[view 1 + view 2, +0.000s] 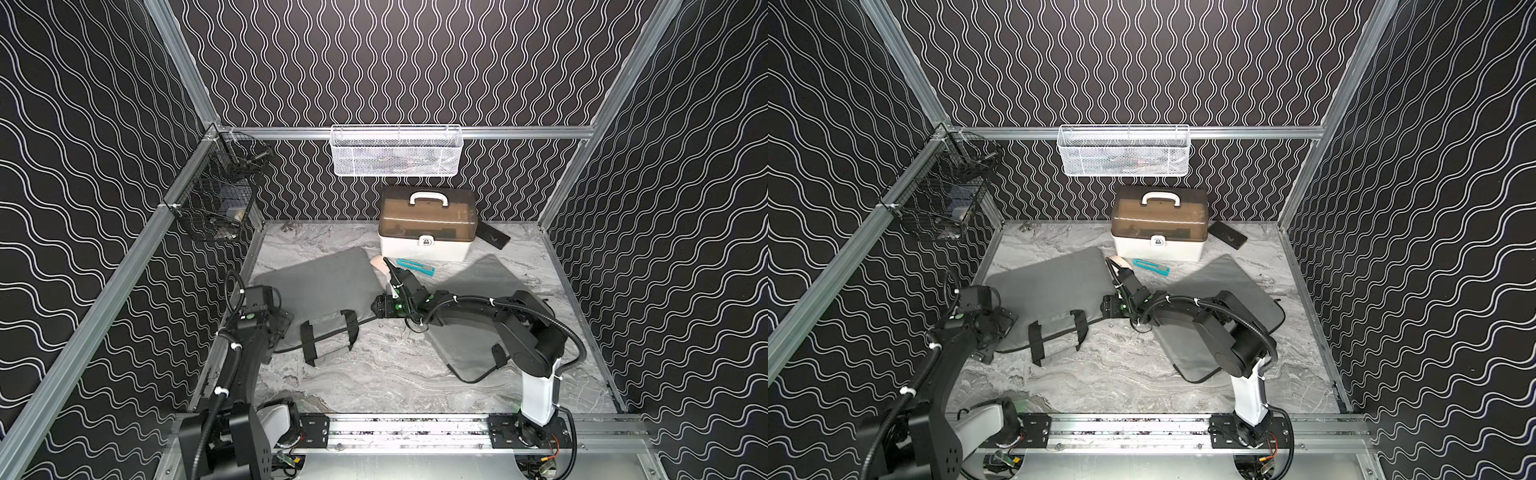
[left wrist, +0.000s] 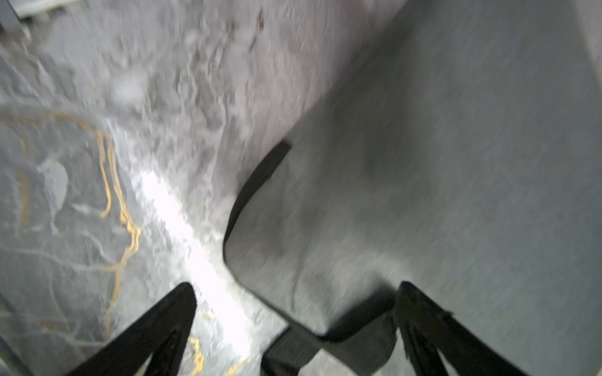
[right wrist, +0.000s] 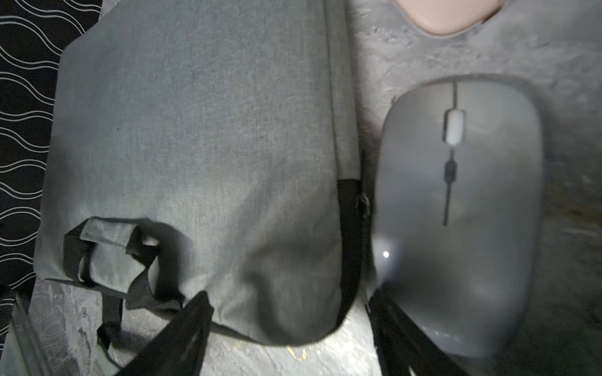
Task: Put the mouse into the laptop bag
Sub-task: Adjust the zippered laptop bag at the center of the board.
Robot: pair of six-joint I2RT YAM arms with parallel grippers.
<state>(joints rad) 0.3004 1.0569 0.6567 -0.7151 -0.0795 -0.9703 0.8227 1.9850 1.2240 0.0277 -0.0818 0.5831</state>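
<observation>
Lying: two bags [image 1: 316,286] [image 1: 486,282], one gray mouse [image 3: 456,211]

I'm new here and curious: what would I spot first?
A white box with a brown lid stands at the back of the table. In front lie a flat grey bag and a second bag. A grey mouse sits right beside the first, near the right gripper.

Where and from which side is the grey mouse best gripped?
Probably from above, pinching its two long flanks at mid-length: the mouse lies flat, buttons up, and is narrowest across. The flank beside the bag leaves little finger room.
</observation>
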